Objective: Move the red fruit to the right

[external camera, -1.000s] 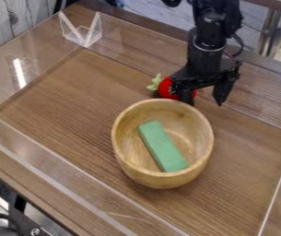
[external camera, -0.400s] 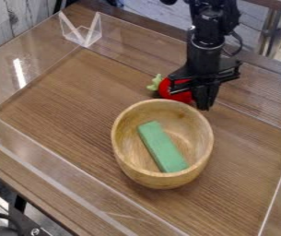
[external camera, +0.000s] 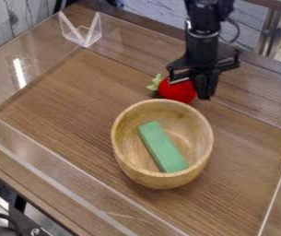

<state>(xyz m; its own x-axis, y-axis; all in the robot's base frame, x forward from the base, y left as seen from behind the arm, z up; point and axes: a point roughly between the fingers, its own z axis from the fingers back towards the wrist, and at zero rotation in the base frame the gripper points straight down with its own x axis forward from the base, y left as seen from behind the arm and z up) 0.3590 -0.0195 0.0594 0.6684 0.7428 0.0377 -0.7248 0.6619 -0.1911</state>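
Observation:
The red fruit [external camera: 171, 88], small, round and glossy with a green leafy stem on its left, is on the wooden table just behind the bowl. My gripper [external camera: 199, 90] points almost straight down at the fruit's right side. Its dark fingers are closed together against the fruit, which still lies on the table. The fingers hide the fruit's right edge.
A wooden bowl [external camera: 124, 129] holding a flat green block [external camera: 162, 146] stands right in front of the fruit. Clear acrylic walls [external camera: 26, 69] fence the table, and a clear stand [external camera: 80, 30] sits at the back left. Bare wood lies to the right of the bowl.
The fingers stood apart around the fruit a second ago and have closed beside it. The fruit now shows a little fuller.

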